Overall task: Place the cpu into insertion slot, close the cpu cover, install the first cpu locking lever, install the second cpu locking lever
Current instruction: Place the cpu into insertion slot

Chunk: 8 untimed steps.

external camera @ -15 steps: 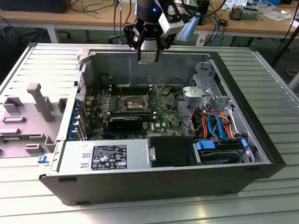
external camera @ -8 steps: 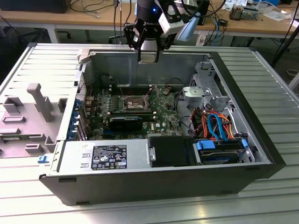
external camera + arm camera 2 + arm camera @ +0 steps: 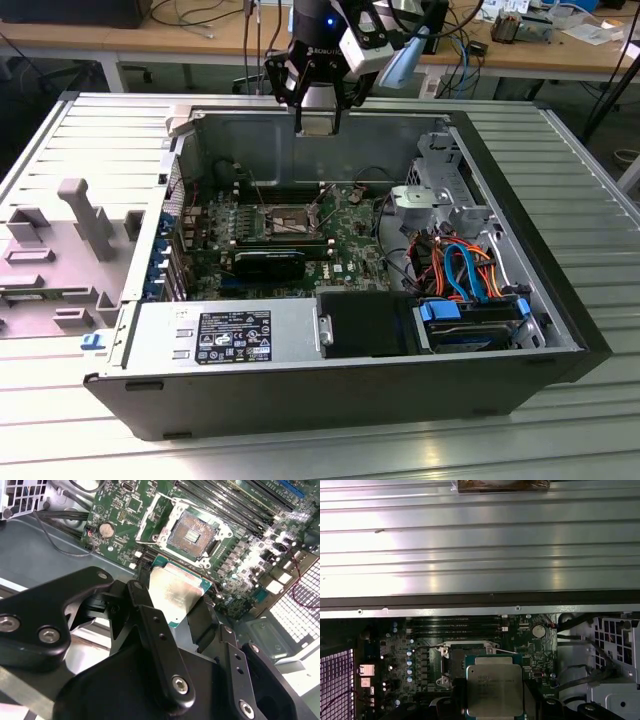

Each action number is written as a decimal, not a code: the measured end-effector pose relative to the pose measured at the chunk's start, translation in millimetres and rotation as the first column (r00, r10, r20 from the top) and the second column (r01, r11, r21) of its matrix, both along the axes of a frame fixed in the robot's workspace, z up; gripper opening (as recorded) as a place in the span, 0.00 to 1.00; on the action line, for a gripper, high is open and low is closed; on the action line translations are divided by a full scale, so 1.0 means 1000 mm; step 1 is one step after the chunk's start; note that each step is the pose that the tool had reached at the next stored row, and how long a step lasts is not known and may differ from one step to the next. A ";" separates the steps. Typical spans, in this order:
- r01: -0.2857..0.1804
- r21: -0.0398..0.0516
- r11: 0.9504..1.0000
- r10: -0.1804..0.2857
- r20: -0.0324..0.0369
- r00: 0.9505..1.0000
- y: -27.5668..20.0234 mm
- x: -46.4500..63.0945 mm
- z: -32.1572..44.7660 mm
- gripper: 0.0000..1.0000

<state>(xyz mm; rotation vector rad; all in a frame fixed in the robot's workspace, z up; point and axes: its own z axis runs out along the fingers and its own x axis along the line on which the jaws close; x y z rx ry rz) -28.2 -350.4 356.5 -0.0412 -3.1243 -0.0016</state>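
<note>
exterior view: high, off the arm, looks steeply down on the whole open computer case (image 3: 330,400), gripper (image 3: 318,125) at 12 o'clock | both wrist views: close, look past the cpu (image 3: 175,597) (image 3: 494,690), second wrist view nearer and oblique | shared by all three: insertion slot (image 3: 288,216) (image 3: 196,530) (image 3: 465,651)

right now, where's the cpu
In the second wrist view the cpu is clamped between the fingers, held above the motherboard and not yet in the open insertion slot.
</note>
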 end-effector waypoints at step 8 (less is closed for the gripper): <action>0.000 -0.007 1.000 0.000 0.000 1.000 0.0000 0.000 -0.0006 0.55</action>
